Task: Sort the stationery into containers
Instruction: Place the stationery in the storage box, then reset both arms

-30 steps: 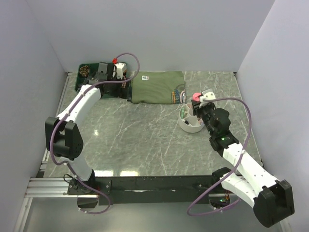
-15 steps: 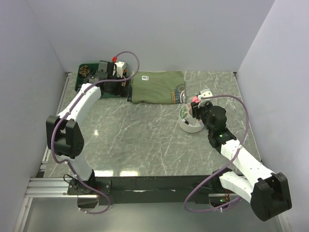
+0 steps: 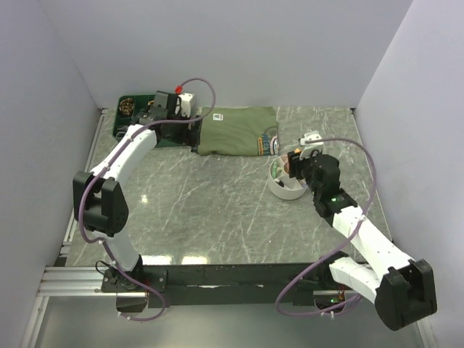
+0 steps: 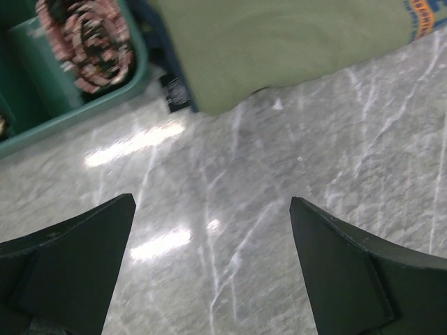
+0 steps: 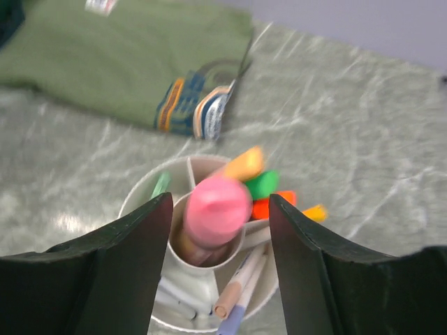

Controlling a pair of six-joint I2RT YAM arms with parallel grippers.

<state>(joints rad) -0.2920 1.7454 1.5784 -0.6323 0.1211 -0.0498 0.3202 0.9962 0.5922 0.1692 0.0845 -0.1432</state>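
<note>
The right gripper (image 5: 218,204) was spread, its fingers clear of the pink-capped tube (image 5: 216,209) between them. The tube stood in the organiser's (image 5: 133,199) central cup, with pens (image 5: 237,279) in the ring around it. The left gripper (image 4: 211,202) hung spread wide over the table (image 4: 244,160).

We see a white organiser (image 5: 183,167), a pink-capped tube (image 5: 218,209) at its centre, an orange cap (image 5: 244,165) and a green cap (image 5: 264,185) at 2 o'clock, an olive cloth (image 5: 126,63), and a grey, white-veined table (image 5: 335,139).
</note>
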